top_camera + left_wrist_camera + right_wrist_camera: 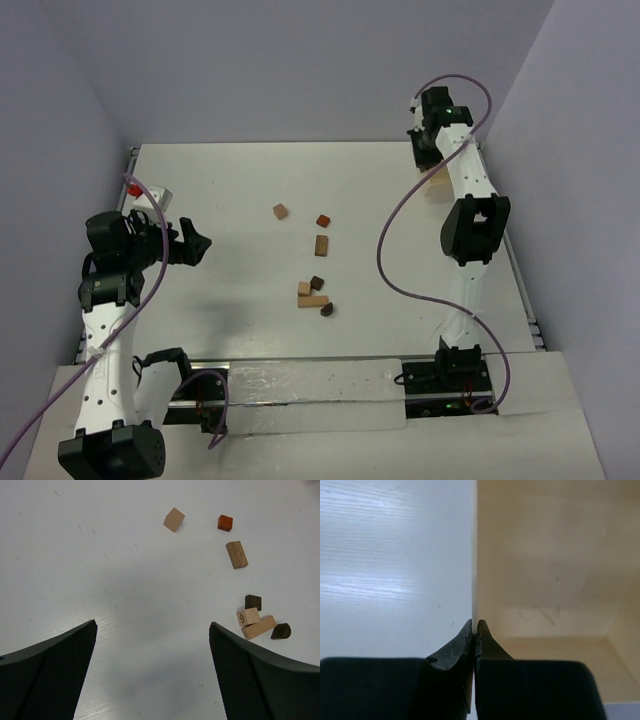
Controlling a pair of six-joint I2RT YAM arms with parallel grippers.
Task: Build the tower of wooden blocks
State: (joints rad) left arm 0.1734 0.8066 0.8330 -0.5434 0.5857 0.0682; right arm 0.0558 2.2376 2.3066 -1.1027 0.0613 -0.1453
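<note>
Though hidden overhead, right gripper tips press shut at a box wall; left gripper gapes empty

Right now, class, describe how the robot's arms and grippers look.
The left arm and right arm are white links with black joints, each trailing a purple cable. The left gripper is black with mesh-textured fingers; the right gripper is black, tapering to points.

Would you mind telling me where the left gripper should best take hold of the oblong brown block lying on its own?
Probably across its two long sides, at mid-length, coming straight down from above. The oblong brown block lies flat, apart from the other pieces, with nothing touching either long face, and its narrow width should fit easily between the fingers of the open left gripper.
</note>
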